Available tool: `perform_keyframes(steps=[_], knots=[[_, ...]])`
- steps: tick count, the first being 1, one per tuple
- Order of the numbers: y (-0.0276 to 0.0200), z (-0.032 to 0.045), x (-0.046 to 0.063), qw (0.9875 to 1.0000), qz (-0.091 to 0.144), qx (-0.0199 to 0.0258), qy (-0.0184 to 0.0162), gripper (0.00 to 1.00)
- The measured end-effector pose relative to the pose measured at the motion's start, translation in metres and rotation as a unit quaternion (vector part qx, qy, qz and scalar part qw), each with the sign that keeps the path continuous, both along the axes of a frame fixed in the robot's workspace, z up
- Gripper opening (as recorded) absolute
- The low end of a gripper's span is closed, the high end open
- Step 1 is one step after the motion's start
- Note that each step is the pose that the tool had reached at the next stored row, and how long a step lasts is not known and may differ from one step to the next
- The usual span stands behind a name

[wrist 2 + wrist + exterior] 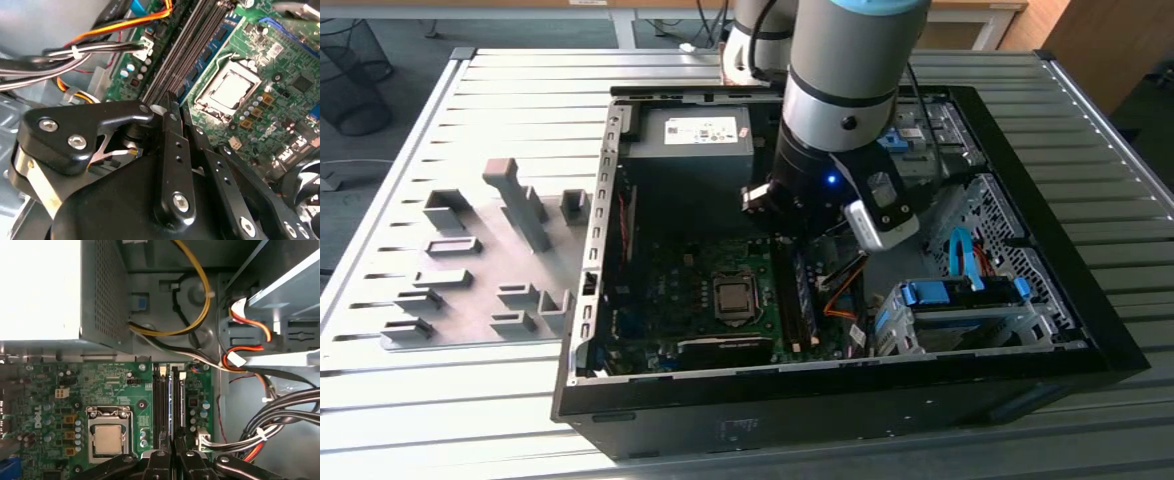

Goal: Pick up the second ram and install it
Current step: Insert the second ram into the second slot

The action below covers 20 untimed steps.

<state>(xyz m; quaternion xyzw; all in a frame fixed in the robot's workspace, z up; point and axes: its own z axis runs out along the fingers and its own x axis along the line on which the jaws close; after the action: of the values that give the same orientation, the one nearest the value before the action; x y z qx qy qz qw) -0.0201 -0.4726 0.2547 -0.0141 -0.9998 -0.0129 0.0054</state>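
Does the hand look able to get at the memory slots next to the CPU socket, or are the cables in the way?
Probably yes. The hand sits right at the memory slots, beside the CPU socket; the cable bundle lies off to the side, not across them.

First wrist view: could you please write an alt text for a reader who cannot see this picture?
The gripper sits at one end of the black memory slots of a green motherboard, beside the CPU socket. Beyond the board are a perforated metal power supply and yellow, black and orange cables.
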Motion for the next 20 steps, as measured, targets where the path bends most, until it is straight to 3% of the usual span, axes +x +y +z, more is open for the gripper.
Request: perform_keyframes(steps=[5, 20], knots=[[-0.0048, -0.0092, 0.000, 1.0000, 0.000, 0.0003, 0.0027, 0.14], [-0.0054, -0.0222, -0.003, 1.0000, -0.005, 0.0014, 0.0029, 0.14]])
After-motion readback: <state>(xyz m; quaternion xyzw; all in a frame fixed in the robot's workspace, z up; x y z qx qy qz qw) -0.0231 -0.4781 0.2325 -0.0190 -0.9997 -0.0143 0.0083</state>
